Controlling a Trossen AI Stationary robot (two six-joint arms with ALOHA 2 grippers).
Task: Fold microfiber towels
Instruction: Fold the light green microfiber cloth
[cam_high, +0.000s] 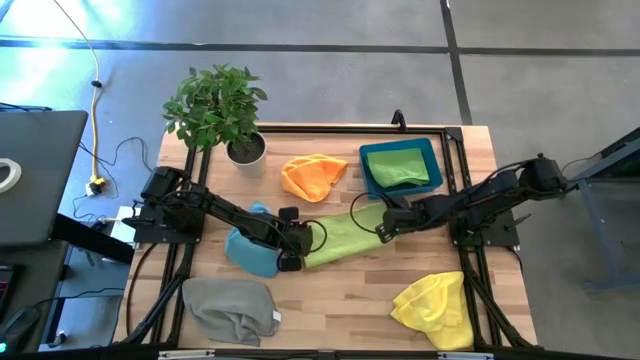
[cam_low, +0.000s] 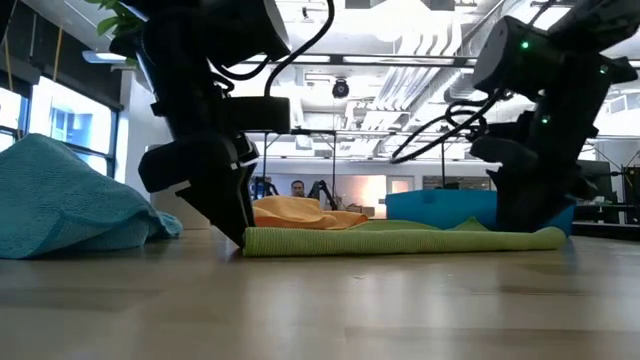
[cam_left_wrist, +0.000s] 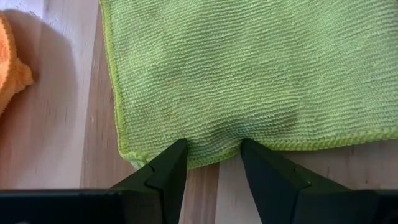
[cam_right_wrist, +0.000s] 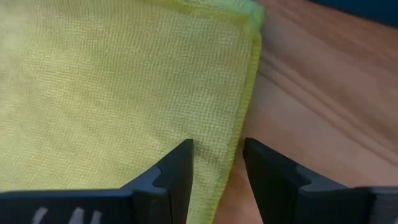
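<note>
A lime green towel (cam_high: 345, 238) lies flat as a long strip in the middle of the table. My left gripper (cam_left_wrist: 211, 155) is open and down at the towel's end nearest the light blue towel (cam_high: 248, 250); it also shows in the high view (cam_high: 298, 248). My right gripper (cam_right_wrist: 217, 155) is open and down at the towel's other end, near the blue bin (cam_high: 432, 180); it also shows in the high view (cam_high: 383, 228). The orange towel (cam_high: 313, 175), the grey towel (cam_high: 230, 310) and the yellow towel (cam_high: 435, 300) lie bunched on the wood. A green towel (cam_high: 398, 165) lies in the bin. My left gripper has its two open fingertips (cam_left_wrist: 177, 155) set on the lime green towel's hem (cam_left_wrist: 214, 146), close to a corner. The fingers slant down from above. The hem bulges a little between them. The towel lies flat on the table. My right gripper stands astride the towel's side edge (cam_right_wrist: 239, 124) near a corner. One fingertip (cam_right_wrist: 183, 154) is on the cloth and the other is over the bare wood beside it. The fingers slant down from above. The towel lies flat.
A potted plant (cam_high: 220, 110) stands at the far left of the table. The blue bin stands at the far right. Black frame rails (cam_high: 470, 270) run along the table's sides. There is bare wood (cam_high: 340, 300) at the near middle.
</note>
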